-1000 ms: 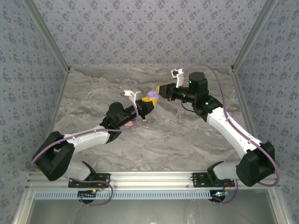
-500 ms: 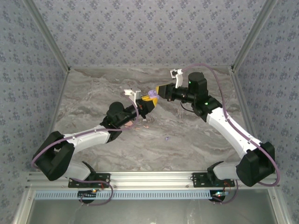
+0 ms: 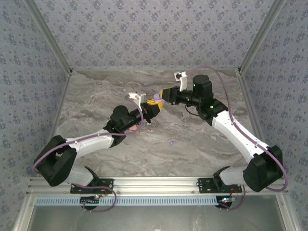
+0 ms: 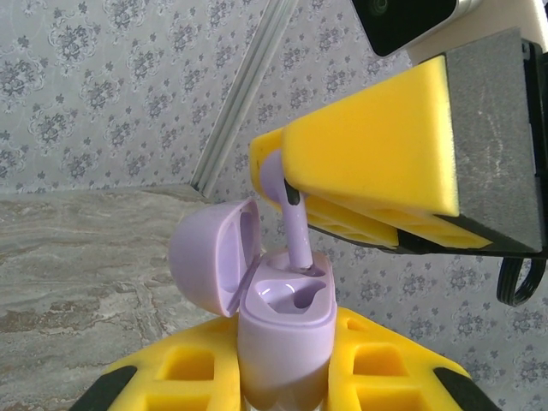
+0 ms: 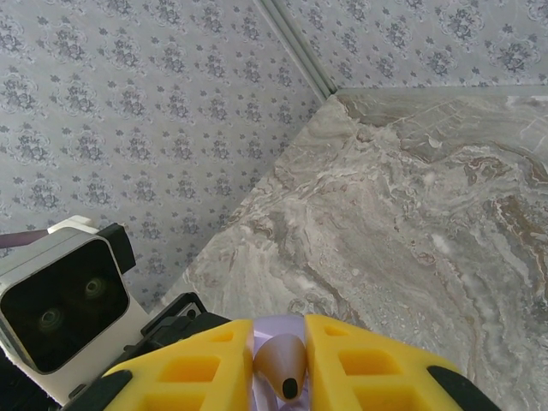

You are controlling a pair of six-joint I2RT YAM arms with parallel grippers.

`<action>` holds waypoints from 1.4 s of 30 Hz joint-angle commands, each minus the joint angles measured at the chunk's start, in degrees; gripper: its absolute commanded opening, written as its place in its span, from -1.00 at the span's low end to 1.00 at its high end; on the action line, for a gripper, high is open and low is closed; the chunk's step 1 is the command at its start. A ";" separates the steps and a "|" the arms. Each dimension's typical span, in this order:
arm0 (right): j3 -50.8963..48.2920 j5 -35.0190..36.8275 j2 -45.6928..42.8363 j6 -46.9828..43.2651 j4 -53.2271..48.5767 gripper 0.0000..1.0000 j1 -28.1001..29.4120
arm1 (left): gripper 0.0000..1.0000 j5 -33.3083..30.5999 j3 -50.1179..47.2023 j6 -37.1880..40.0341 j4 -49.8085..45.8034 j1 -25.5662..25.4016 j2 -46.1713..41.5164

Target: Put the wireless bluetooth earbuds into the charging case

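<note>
The whole table [image 3: 192,139] is being viewed from high above and behind, at a distance. The charging case [image 4: 282,330] and earbud [image 4: 297,235] are being framed very closely by the left wrist camera [image 5: 64,304], which is facing the back wall. That earbud, pinched in the right gripper [image 5: 279,364], is being looked down on by the right wrist camera [image 4: 402,17], which is facing the table's far corner.

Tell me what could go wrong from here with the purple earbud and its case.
The purple earbud, pinched by the right tool, meets the charging case with its stem looking slightly tilted, so it might jam on the slot rim. The open lid stands close to that tool's finger and could get knocked. The left tool grips only the case's lower part, so pushing may slip it.
</note>
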 commanded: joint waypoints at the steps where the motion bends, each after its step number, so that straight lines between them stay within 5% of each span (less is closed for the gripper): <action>1: 0.40 0.05 0.23 -1.76 -0.39 -0.55 0.59 | -0.76 -0.36 2.09 -0.05 1.62 -0.22 -0.23; 22: 0.09 0.64 -0.64 -4.37 -4.16 -0.55 0.71 | -0.77 -2.45 1.40 0.02 1.53 -0.27 -1.13; 35: 0.60 3.60 -2.28 -6.31 -7.92 -0.17 0.69 | -0.78 -1.32 1.72 1.75 -1.09 -0.23 -1.17; 42: 2.59 13.76 -4.50 -7.78 -15.74 0.07 0.68 | -0.79 -3.69 3.23 6.08 -10.31 -0.24 -2.43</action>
